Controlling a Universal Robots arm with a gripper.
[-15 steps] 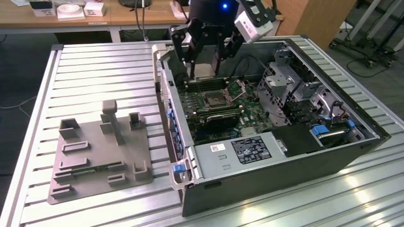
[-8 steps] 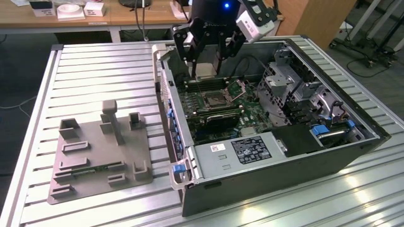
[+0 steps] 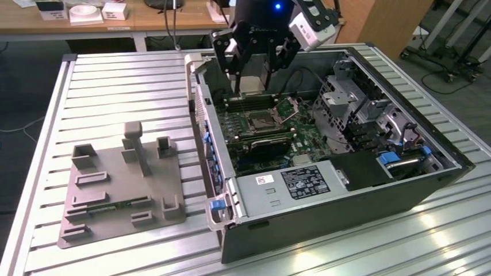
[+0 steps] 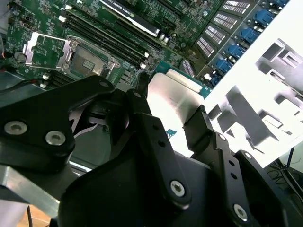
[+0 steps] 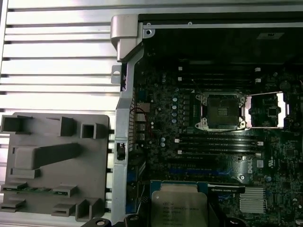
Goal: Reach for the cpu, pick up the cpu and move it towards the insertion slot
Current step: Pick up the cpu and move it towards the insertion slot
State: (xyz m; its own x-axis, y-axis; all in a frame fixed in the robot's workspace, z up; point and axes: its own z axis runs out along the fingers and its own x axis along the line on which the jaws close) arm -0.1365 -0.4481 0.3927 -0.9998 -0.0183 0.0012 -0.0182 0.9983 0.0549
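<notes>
- One arm hangs over the open computer case [image 3: 330, 172], which lies on the ribbed metal desk [image 3: 115, 86]; its gripper [image 3: 253, 72] is above the far end of the motherboard [image 3: 268, 132] in the exterior view.
- The fingers [image 4: 206, 127] are clenched on the cpu [image 4: 173, 101], the silver-grey chip held flat between them in the second wrist view, clear of the board below it.
- In the first wrist view the cpu [image 5: 180, 205], metal top with a pale rim, sits over the board near the case's wall.
- The insertion slot [image 5: 221, 111] stands open: a silver frame around a dark centre, its hinged bracket [image 5: 267, 110] folded out beside it.
- In the exterior view the insertion slot [image 3: 261, 119] lies just nearer the camera than the gripper, between rows of long black memory slots [image 3: 257, 141].
- In the second wrist view the insertion slot [image 4: 90, 59] is apart from the held cpu, with memory slots above the insertion slot.
- A grey plastic tray [image 3: 123, 190] rests on the desk toward the exterior view's left, close beside the case.
</notes>
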